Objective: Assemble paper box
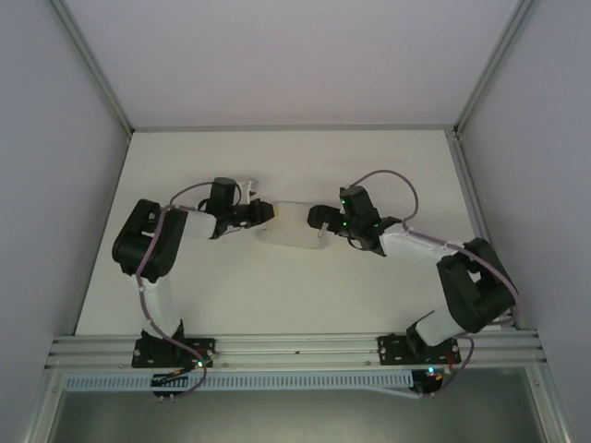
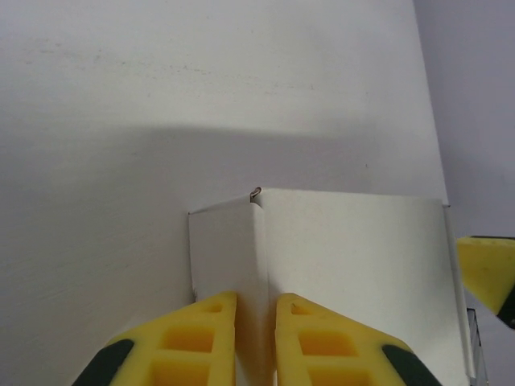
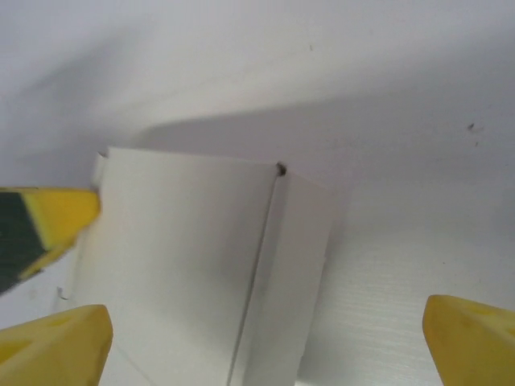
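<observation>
The paper box (image 1: pixel 291 227) is pale white card lying on the table between both grippers. In the left wrist view a raised crease of the paper box (image 2: pixel 354 265) stands between my yellow fingers (image 2: pixel 189 338), and the left gripper (image 2: pixel 256 304) is shut on that folded edge. The left gripper (image 1: pixel 262 214) meets the card's left end. The right gripper (image 1: pixel 319 221) is at its right end. In the right wrist view the paper box (image 3: pixel 185 265) shows a large panel and a narrow side panel. The right gripper (image 3: pixel 265 322) is open wide, its fingers (image 3: pixel 475 338) far apart around the card.
The white table (image 1: pixel 277 157) is walled on the left, right and back. A metal rail (image 1: pixel 295 349) with both arm bases runs along the near edge. The other arm's yellow finger (image 2: pixel 487 273) shows at the card's far end.
</observation>
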